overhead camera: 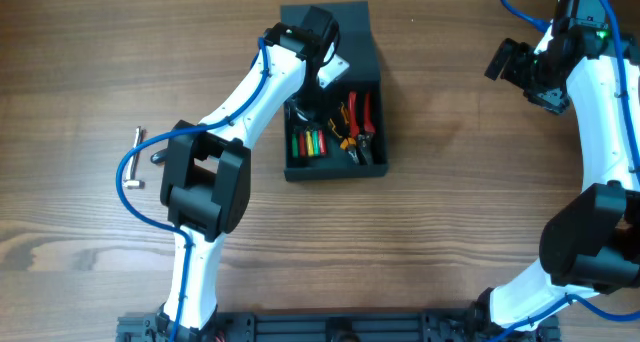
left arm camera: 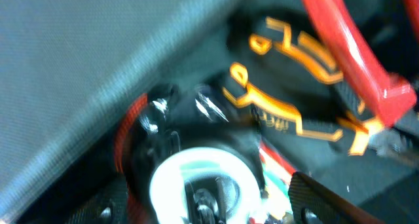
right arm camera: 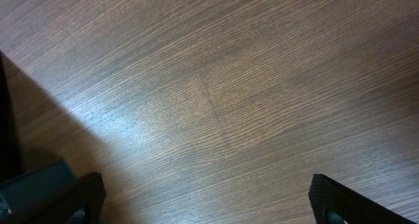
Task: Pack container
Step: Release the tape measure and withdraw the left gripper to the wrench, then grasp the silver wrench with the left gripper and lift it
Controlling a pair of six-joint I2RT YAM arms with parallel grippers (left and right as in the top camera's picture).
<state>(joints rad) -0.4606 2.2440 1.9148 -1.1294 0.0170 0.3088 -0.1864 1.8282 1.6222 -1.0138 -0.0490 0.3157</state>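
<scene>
wooden table [overhead camera: 450, 212], dark container [overhead camera: 335, 170], small metal tools [overhead camera: 139, 158] left

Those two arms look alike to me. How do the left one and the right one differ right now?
The left arm reaches into the container; the right arm stands off to the far right. The left tool is down at the tape roll; the right tool hangs over bare table. The right tool is open and empty; the left tool's grip is unclear. Both arms are white with blue cables.
</scene>
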